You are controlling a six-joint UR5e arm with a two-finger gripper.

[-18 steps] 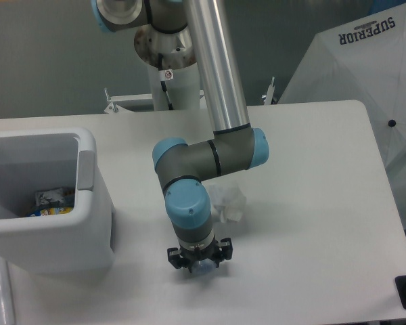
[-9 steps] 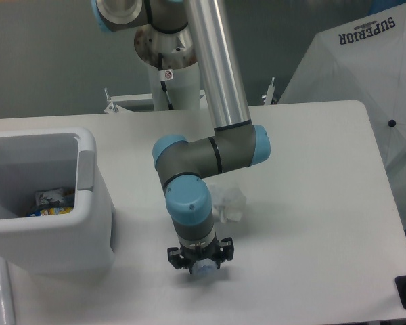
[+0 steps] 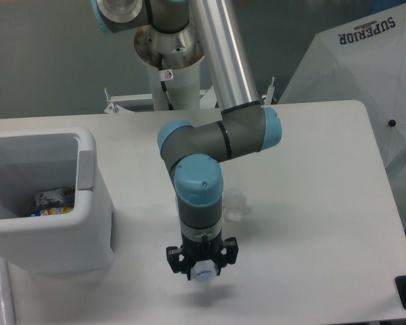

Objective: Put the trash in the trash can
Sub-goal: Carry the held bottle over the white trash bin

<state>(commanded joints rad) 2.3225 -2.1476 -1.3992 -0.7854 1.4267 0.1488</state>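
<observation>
One bottle (image 3: 202,273) in hand (image 3: 201,260)

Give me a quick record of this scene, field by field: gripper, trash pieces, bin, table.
gripper: pointing down above the table, closed on a small bluish object, apparently the bottle
bottle: only its bluish end shows between the fingers
tissue wad: on the table, partly hidden behind the arm
trash can: at the table's left, open, colourful wrapper inside
table: white
</observation>
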